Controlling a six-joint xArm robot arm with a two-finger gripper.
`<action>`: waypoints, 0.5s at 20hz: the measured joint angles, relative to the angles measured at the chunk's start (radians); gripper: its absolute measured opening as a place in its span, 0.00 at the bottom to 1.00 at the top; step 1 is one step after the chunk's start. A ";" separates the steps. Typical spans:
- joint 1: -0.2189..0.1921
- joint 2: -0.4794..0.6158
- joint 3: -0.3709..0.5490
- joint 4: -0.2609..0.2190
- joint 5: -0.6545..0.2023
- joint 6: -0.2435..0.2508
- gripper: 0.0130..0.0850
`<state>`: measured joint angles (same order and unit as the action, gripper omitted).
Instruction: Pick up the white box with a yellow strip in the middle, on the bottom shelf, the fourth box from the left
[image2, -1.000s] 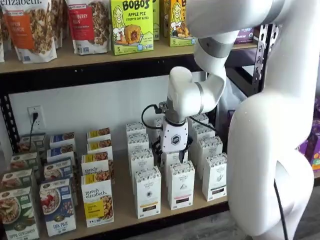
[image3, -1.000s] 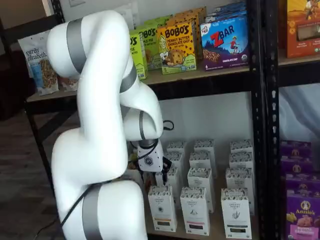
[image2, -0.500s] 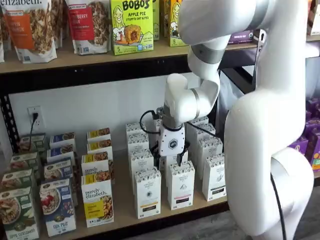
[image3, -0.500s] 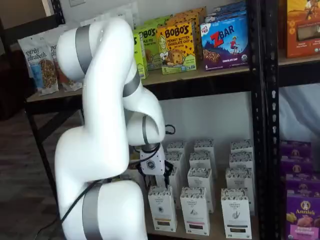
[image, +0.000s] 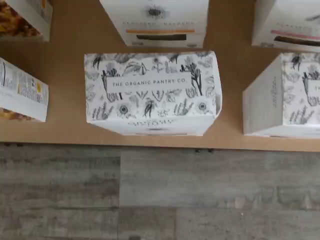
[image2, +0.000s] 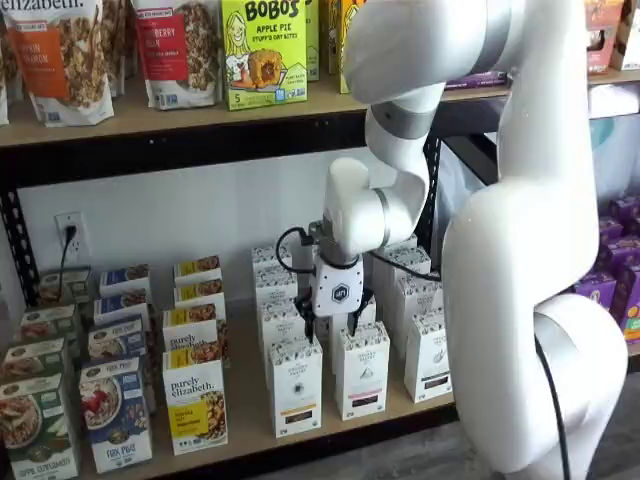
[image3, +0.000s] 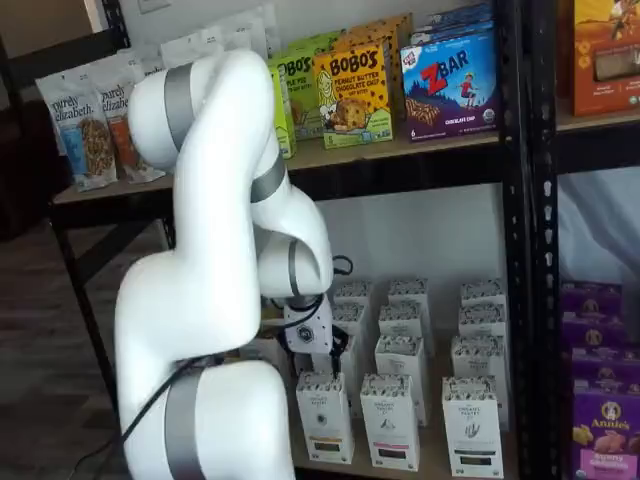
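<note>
The white box (image2: 296, 385) stands at the front of the left column of white cartons on the bottom shelf (image2: 250, 405); it also shows in a shelf view (image3: 325, 415). In the wrist view its black-speckled top (image: 152, 90) sits in the middle, at the edge of the tan board (image: 65, 127). The like carton behind it (image: 156, 22) shows a yellow-orange strip. My gripper (image2: 330, 325) hangs just above and behind the front white box, its black fingers apart and empty. It also shows in a shelf view (image3: 318, 355), partly hidden by the arm.
Cartons with pink (image2: 362, 370) and black (image2: 430, 355) strips stand to the right. "Purely elizabeth" boxes (image2: 195, 405) and cereal boxes (image2: 115, 410) stand to the left. The upper shelf beam (image2: 200, 145) is overhead. A black rack post (image3: 515, 250) and purple boxes (image3: 605, 420) are at the right. Grey plank floor (image: 160, 195) lies below.
The arm has swung left and toward the shelf front. The gripper has stayed over nearly the same spot among the white cartons, slightly lower.
</note>
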<state>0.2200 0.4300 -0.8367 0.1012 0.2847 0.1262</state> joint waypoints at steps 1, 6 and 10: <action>0.000 0.008 -0.008 0.002 0.000 -0.002 1.00; -0.007 0.043 -0.047 -0.025 0.009 0.018 1.00; -0.008 0.068 -0.076 -0.020 0.017 0.012 1.00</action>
<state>0.2115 0.4983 -0.9125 0.0815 0.3017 0.1378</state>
